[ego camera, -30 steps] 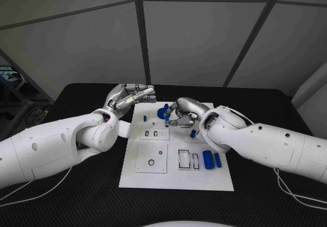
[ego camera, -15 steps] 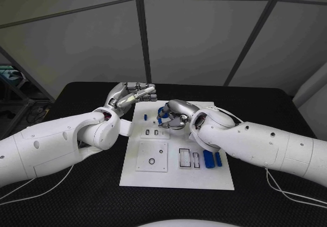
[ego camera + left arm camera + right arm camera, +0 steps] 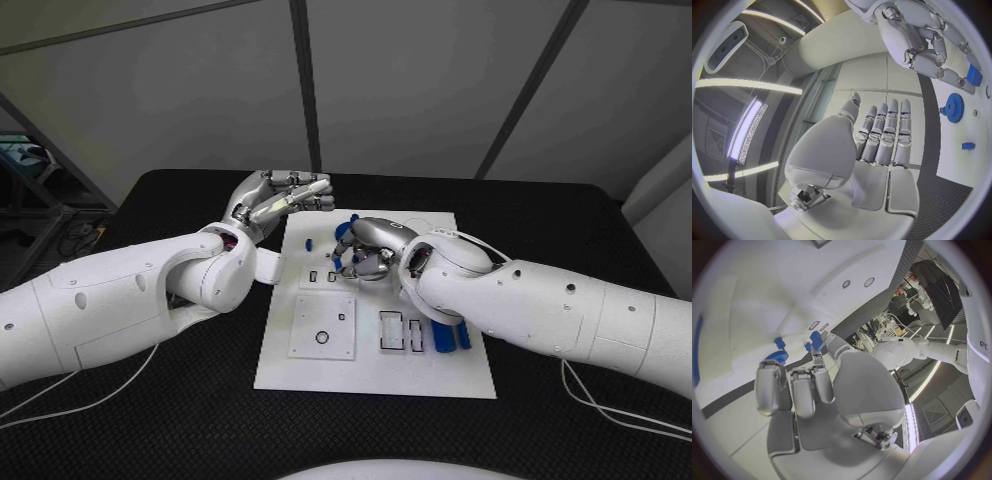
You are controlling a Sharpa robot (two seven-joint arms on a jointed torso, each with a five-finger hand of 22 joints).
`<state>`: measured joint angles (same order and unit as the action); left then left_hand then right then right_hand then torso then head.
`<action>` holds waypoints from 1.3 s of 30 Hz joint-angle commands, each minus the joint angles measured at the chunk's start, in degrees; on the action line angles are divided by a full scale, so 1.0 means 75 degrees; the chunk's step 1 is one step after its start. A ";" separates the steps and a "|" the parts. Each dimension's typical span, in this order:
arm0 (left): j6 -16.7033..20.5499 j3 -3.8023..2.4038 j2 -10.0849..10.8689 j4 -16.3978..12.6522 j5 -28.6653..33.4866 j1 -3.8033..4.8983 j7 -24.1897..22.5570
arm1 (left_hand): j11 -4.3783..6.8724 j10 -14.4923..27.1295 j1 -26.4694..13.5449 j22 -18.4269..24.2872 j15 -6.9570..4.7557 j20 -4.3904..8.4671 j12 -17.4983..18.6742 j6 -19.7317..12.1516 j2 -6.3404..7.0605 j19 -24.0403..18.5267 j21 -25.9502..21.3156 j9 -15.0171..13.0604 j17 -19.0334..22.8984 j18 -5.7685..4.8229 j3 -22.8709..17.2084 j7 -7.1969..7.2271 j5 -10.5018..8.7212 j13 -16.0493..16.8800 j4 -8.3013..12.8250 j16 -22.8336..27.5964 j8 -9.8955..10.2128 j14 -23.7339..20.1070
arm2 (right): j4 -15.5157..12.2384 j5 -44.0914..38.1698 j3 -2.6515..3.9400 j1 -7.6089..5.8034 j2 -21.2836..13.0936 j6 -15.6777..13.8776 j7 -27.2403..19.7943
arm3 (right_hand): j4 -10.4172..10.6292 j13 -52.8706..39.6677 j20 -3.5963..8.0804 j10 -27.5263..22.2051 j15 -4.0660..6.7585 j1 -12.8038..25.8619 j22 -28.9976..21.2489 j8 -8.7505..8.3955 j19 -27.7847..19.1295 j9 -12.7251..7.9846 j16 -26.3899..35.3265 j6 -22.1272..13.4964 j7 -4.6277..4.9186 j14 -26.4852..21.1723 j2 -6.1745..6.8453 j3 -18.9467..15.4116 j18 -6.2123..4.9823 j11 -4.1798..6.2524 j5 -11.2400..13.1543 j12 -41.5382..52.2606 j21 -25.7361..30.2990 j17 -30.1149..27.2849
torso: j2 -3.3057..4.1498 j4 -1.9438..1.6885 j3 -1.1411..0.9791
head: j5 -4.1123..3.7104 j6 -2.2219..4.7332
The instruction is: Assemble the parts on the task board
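My two arms were glossy white with rounded shells, my left hand (image 3: pixel 278 197) and right hand (image 3: pixel 368 248) silver, segmented, thin white cables trailing.

Task board (image 3: pixel 378 372) lies mid-table (image 3: pixel 130 420). Left hand (image 3: pixel 277 199) hovers off the board's far left corner; right hand (image 3: pixel 364 252) sits over its far middle, just before the gear (image 3: pixel 343 238). Two long parts (image 3: pixel 449 337) lie side by side near the board's right edge.

Grey wall panels (image 3: pixel 404 90) with dark seams behind black table (image 3: pixel 173 420); ceiling strip lights (image 3: pixel 745 85).
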<state>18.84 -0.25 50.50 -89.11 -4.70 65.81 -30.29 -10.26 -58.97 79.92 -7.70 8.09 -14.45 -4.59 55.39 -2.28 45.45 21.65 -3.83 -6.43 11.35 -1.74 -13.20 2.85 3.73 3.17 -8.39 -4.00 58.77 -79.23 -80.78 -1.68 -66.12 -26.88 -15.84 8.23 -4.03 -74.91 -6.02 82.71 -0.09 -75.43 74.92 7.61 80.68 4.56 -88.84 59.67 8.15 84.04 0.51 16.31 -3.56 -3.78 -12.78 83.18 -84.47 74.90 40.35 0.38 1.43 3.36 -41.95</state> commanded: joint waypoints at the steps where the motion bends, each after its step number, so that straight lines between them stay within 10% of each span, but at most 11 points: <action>1: -0.0090 -0.0007 -0.0003 0.0001 -0.0013 0.0011 -0.0014 | -0.0017 0.0017 0.0011 0.0009 -0.0008 -0.0002 0.0007 -0.0002 -0.0081 0.0056 -0.0022 0.0008 0.0008 -0.0110 0.0016 -0.0023 0.0048 -0.0009 0.0048 -0.0033 0.0029 0.0032 | -0.0003 -0.0095 -0.0030 0.0007 -0.0002 0.0175 0.0034 | 0.0017 -0.0847 0.0004 0.0035 0.0074 0.0060 0.0251 0.0014 0.0046 0.0007 -0.0018 0.0034 0.0004 0.0717 -0.0011 0.0047 0.0095 0.0041 -0.0039 0.0034 -0.0034 0.1673 | 0.0000 0.0003 -0.0004 | 0.0003 -0.0012; 39: -0.0119 -0.0007 -0.0020 0.0046 -0.0013 0.0010 -0.0008 | -0.0017 0.0017 0.0011 0.0009 -0.0008 -0.0002 0.0007 -0.0002 -0.0081 0.0056 -0.0022 0.0008 0.0008 -0.0110 0.0016 -0.0023 0.0048 -0.0009 0.0048 -0.0033 0.0029 0.0032 | 0.0181 -0.0185 -0.0084 0.0192 0.0014 0.0251 0.0179 | 0.0031 -0.0643 -0.0014 -0.0144 0.0032 0.0244 0.0161 -0.0134 -0.0014 -0.0074 0.0000 -0.0255 0.0094 0.0707 0.0156 0.0061 0.0078 -0.0025 0.0015 -0.0135 0.0009 0.1630 | -0.0001 0.0002 0.0000 | 0.0012 -0.0029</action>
<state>18.70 -0.25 50.44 -88.74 -4.69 65.81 -30.29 -10.26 -58.98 79.92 -7.72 8.09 -14.45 -4.60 55.39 -2.28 45.45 21.64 -3.83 -6.44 11.35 -1.74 -13.20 2.85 3.73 3.17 -8.39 -4.00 58.77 -78.08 -81.51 -2.13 -64.84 -26.74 -15.41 8.50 -3.75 -74.91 -6.02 81.98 0.11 -74.15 74.91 6.79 80.68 4.10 -88.84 58.05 8.86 83.82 1.80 16.56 -3.56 -4.09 -13.05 82.37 -84.47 74.93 40.33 0.37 1.41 3.35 -42.16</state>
